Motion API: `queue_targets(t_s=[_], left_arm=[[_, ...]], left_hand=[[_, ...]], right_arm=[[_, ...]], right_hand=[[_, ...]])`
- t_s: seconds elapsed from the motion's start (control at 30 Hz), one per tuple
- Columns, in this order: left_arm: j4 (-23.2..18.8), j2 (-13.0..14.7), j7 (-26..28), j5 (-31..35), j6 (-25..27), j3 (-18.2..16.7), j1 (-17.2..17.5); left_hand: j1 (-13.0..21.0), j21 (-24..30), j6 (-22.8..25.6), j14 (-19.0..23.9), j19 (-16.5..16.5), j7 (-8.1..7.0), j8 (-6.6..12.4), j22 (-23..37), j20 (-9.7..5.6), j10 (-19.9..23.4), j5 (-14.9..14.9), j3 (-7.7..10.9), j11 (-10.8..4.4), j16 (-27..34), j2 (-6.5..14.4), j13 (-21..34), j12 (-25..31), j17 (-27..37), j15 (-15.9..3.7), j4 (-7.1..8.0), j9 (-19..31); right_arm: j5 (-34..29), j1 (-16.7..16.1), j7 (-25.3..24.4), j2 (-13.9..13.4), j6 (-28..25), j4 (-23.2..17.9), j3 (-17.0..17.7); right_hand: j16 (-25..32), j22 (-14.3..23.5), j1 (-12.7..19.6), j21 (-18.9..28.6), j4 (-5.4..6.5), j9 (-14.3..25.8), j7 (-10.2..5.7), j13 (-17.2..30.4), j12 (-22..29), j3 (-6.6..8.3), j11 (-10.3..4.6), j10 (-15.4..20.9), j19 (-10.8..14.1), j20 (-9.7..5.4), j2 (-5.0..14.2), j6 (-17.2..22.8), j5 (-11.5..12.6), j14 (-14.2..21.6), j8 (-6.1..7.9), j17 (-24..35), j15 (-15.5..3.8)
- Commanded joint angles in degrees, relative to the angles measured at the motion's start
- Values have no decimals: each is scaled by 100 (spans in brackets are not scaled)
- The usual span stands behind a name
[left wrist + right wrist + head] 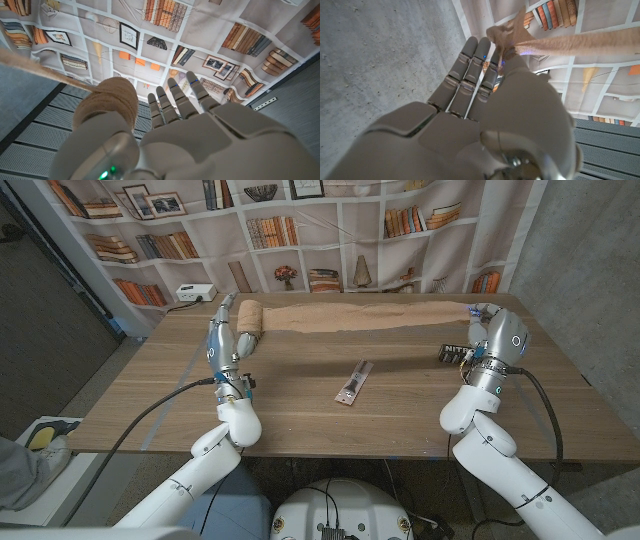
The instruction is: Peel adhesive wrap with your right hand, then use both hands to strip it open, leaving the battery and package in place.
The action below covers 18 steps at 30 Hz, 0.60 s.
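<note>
A tan adhesive wrap [370, 317] is stretched in a long strip across the far part of the table. Its roll [248, 317] sits at my left hand [224, 332], which holds it against the thumb with the fingers straight; the left wrist view has the roll [112, 100] beside that hand [195, 130]. My right hand [492, 328] pinches the strip's free end [470, 311], and the right wrist view has the frayed end [510, 32] at the fingertips of that hand [485, 100]. A slim battery package [353, 382] lies mid-table, apart from both hands.
A small dark object [455, 353] lies by my right wrist. A white power strip [195, 293] sits at the table's far left corner. A bookshelf-print backdrop [330, 230] hangs behind the wooden table [300, 415].
</note>
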Motion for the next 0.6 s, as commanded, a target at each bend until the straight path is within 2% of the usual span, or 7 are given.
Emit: queue_targets(t_s=[0.03, 0.2, 0.23, 0.4, 0.6], left_arm=[[42, -103, -5, 106, -128, -241, 52], [65, -11, 5, 13, -157, -190, 95], [66, -12, 5, 10, -163, -201, 106], [75, -115, 5, -61, -320, -296, 133], [21, -86, -7, -289, -432, -300, 130]], left_hand=[[-55, -25, 16, -21, 23, 36, -5, -2, 24, 22, 45, 19, 90, -7, -25, 11, -6, 3, 25, 10, 19], [-60, -34, 27, -22, 21, 38, -8, -2, 37, 21, 44, 18, 79, -4, -27, 9, -10, -4, 27, 10, 19], [-63, -37, 30, -22, 21, 33, -10, -2, 39, 28, 44, 17, 119, -2, -28, 8, -8, -6, 29, 11, 19], [-68, -52, 39, -32, 15, 35, -17, -2, 47, 19, 45, 17, 131, -2, -31, 5, -18, -17, 64, 8, 19], [-75, -64, 46, -33, 12, 46, -23, -3, 57, 21, 43, 12, 139, 2, -43, 3, -22, -26, 68, 5, 19]], right_arm=[[161, -125, 25, 23, -195, -85, 223], [251, -240, -48, 101, -298, -142, 368], [289, -268, -41, 108, -301, -157, 407], [401, -374, -5, 103, -373, -216, 558], [462, -388, 8, 64, -377, -220, 648]], right_hand=[[-9, -5, 74, 32, -19, 6, 16, 18, 32, -24, -16, 39, -31, -172, -6, 37, 40, 51, -9, 21, -647], [-16, -10, 75, 52, -18, 8, 6, 27, 31, -25, -12, 33, -34, -172, -5, 41, 40, 53, -15, 26, -647], [-17, -11, 75, 56, -18, 8, 14, 28, 29, -25, -15, 29, -33, -171, -5, 39, 40, 54, -17, 27, -647], [-22, -15, 77, 68, -19, 9, 7, 27, 29, -26, -15, 38, -42, -171, -5, 37, 41, 54, -22, 31, -647], [-34, -19, 80, 84, -19, 10, 4, 33, 28, -28, -18, 39, -57, -173, -6, 41, 41, 52, -27, 31, -647]])
